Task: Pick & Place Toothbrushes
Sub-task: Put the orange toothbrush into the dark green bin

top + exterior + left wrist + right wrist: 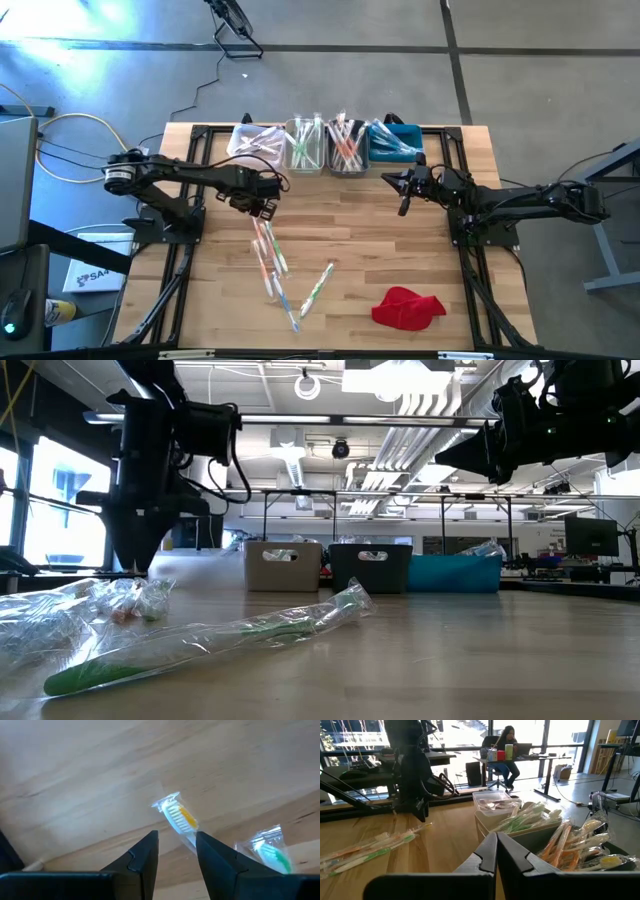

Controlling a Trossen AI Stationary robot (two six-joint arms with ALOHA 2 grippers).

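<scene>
On the pale wooden slatted worktop (400,250) lay a loose cluster of thin toothbrushes in clear wrappers (270,262), orange- and green-handled, left of centre and toward the near edge. Their long axes ran mostly from the far edge to the near edge. One green-handled toothbrush (317,288) lay apart just beside them, slanting toward the near edge.

The left claw (262,208) hung over the far end of the cluster, its fingers (145,857) apart and empty, an orange-bristled toothbrush head (179,817) lying between them, pointing to the far edge.

The right claw (404,205) hovered with fingers pressed together, holding nothing, near the row of small rectangular bins (325,148) of wrapped brushes along the far edge.

A crumpled red cloth (406,307) sat near the near right corner.
</scene>
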